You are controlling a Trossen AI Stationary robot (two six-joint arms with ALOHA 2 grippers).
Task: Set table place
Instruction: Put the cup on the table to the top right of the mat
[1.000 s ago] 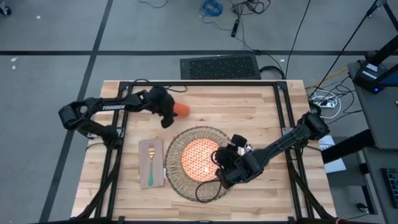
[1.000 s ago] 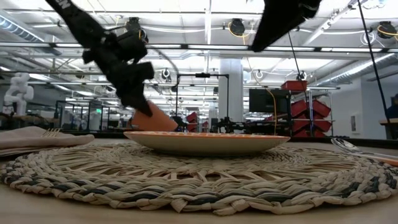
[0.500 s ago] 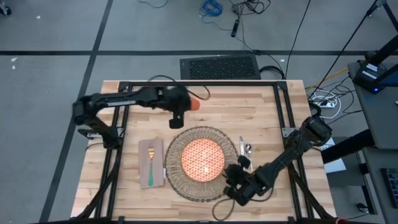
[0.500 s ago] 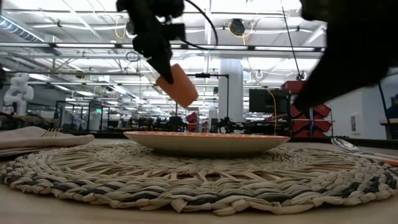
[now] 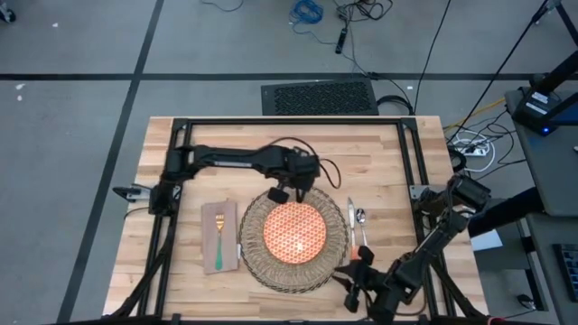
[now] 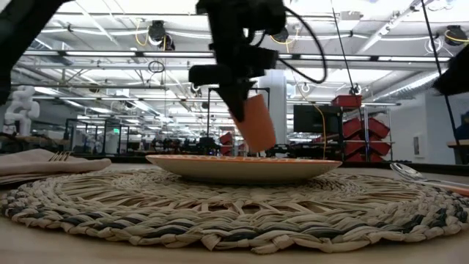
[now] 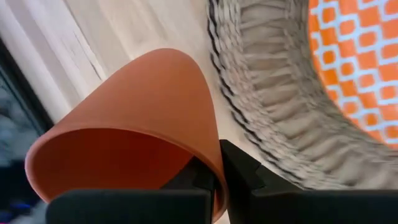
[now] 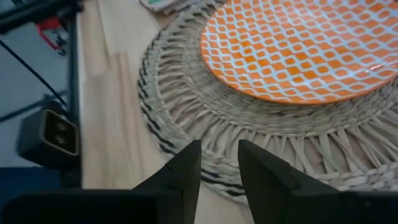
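Step in hand: carrying the cup to its spot in the place setting; this is a judgement from the pose, since the cup hangs in the air and is not yet set down.

Left gripper: clamped on the cup's rim, one finger inside and one outside, as the left wrist view shows at. It hovers over the far edge of the placemat, just beyond the plate.

Cup: small and orange, off the worktop, tilted, its open mouth turned toward the wrist camera. In the low view it hangs above and behind the plate's far rim.

Key relation: bare worktop lies just past the placemat's far edge, directly under and slightly beyond the cup. The coming move is probably short: down, perhaps a little toward the far right of the mat, with the cup righted to stand on its base.

Nearer arm: the left one, already holding the cup.

Right gripper: at the near edge of the worktop, beside the placemat's near-right rim, fingers slightly parted and holding nothing.

Already laid: fork on the napkin left of the mat; knife and spoon right of it, long axes running far to near.

Risk: the tilted cup could tip if released before its base is level.
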